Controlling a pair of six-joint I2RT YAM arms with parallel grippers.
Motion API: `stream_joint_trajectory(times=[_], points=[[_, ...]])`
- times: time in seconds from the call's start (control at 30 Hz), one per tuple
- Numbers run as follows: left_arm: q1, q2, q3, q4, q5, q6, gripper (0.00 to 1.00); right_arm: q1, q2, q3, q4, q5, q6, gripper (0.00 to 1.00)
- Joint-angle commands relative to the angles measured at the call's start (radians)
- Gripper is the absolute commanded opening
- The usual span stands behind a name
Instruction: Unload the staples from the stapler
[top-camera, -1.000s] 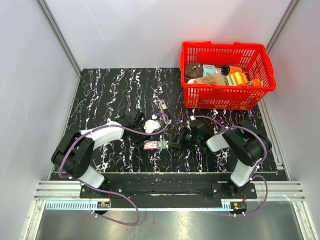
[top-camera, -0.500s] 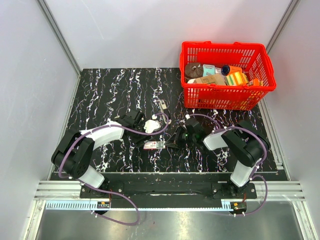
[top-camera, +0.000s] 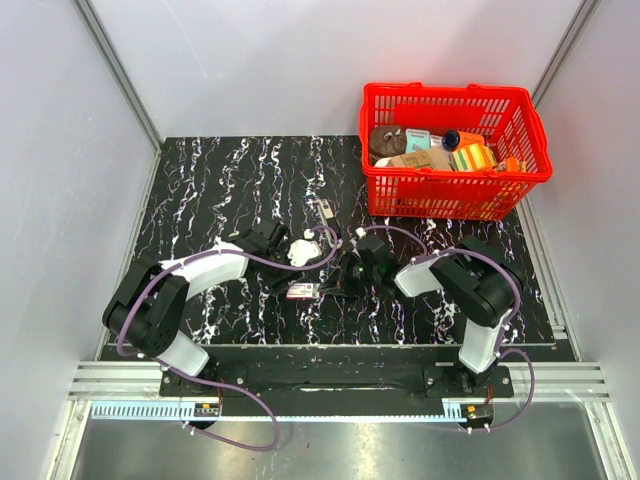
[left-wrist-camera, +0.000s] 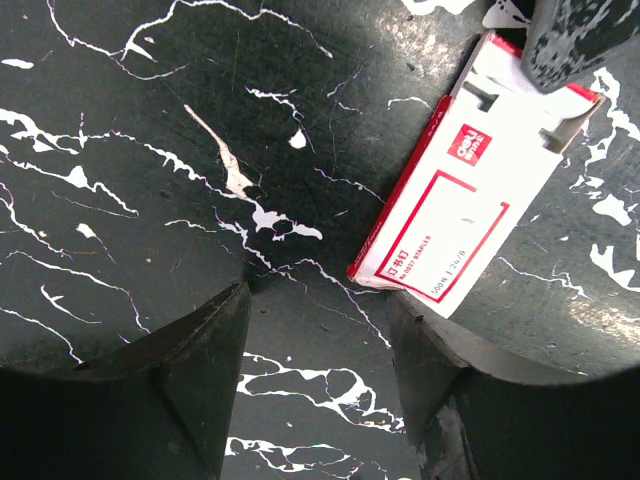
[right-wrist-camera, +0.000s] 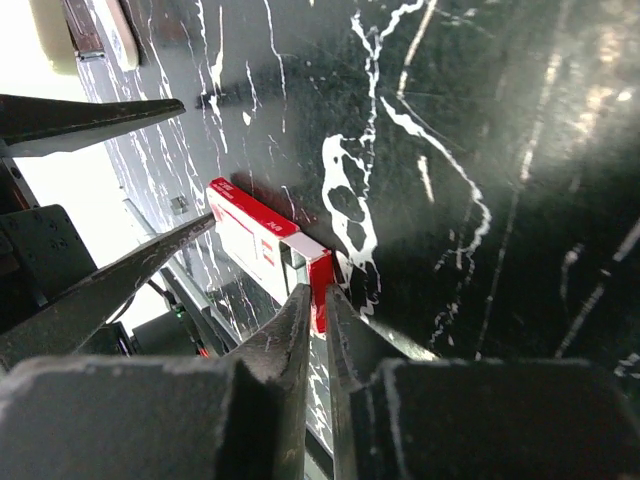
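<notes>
The stapler (top-camera: 324, 210) is a small slim pale piece lying alone on the mat behind both grippers. A red-and-white box (top-camera: 304, 290) lies flat between the grippers. My left gripper (top-camera: 288, 272) is open and empty, low over the mat. In the left wrist view (left-wrist-camera: 320, 340) the box (left-wrist-camera: 470, 170) lies just beyond its right finger (left-wrist-camera: 440, 370). My right gripper (top-camera: 335, 281) is shut. In the right wrist view its tips (right-wrist-camera: 315, 295) are at the box's open end (right-wrist-camera: 305, 265). Nothing shows between them.
A red basket (top-camera: 455, 200) full of small goods stands at the back right of the black marbled mat (top-camera: 220, 180). The left gripper's two fingers (right-wrist-camera: 100, 290) show at the left of the right wrist view.
My right gripper has moved left up to the box's end, and the box's inner tray has slid left into it. The left arm has not moved.
</notes>
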Motion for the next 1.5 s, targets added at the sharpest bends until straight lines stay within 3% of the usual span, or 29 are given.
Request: stream_joint_trajectory(times=[0.0,0.47,0.63,0.73,0.97,1.03,1.1,1.13,1.2,1.23,1.27,1.3,1.47], points=[[-0.003,-0.014,-0.005,0.029,-0.022,0.007,0.61,0.028,0.033,0.046,0.035,0.005,-0.015,0.15],[-0.014,-0.004,0.017,0.021,-0.029,0.012,0.61,0.048,0.091,0.037,0.181,-0.05,0.006,0.26],[-0.014,-0.006,0.023,0.01,-0.031,0.012,0.61,0.046,0.065,0.02,0.146,-0.04,-0.011,0.29],[-0.014,-0.01,0.04,-0.017,-0.016,0.006,0.61,0.045,0.027,0.02,0.071,-0.017,-0.046,0.33],[-0.007,-0.09,0.122,-0.152,0.021,-0.013,0.62,0.043,-0.106,0.066,-0.288,0.12,-0.178,0.61],[-0.002,-0.133,0.149,-0.2,0.021,-0.014,0.63,0.04,-0.156,0.072,-0.378,0.169,-0.213,0.73],[0.012,-0.187,0.178,-0.244,0.017,-0.019,0.65,0.04,-0.214,0.089,-0.47,0.222,-0.251,0.96],[0.024,-0.21,0.198,-0.267,0.015,-0.022,0.66,0.04,-0.244,0.103,-0.536,0.247,-0.273,0.99],[0.055,-0.256,0.244,-0.324,0.018,-0.029,0.7,0.04,-0.313,0.138,-0.625,0.296,-0.317,0.99],[0.076,-0.276,0.264,-0.348,0.018,-0.037,0.77,0.042,-0.349,0.157,-0.676,0.336,-0.337,0.99],[0.101,-0.299,0.288,-0.38,0.017,-0.045,0.95,0.04,-0.386,0.175,-0.717,0.362,-0.351,0.99],[0.124,-0.323,0.311,-0.405,0.017,-0.049,0.99,0.042,-0.415,0.21,-0.76,0.39,-0.374,0.99],[0.229,-0.444,0.37,-0.493,0.017,-0.078,0.99,0.042,-0.528,0.359,-0.923,0.479,-0.442,0.99]])
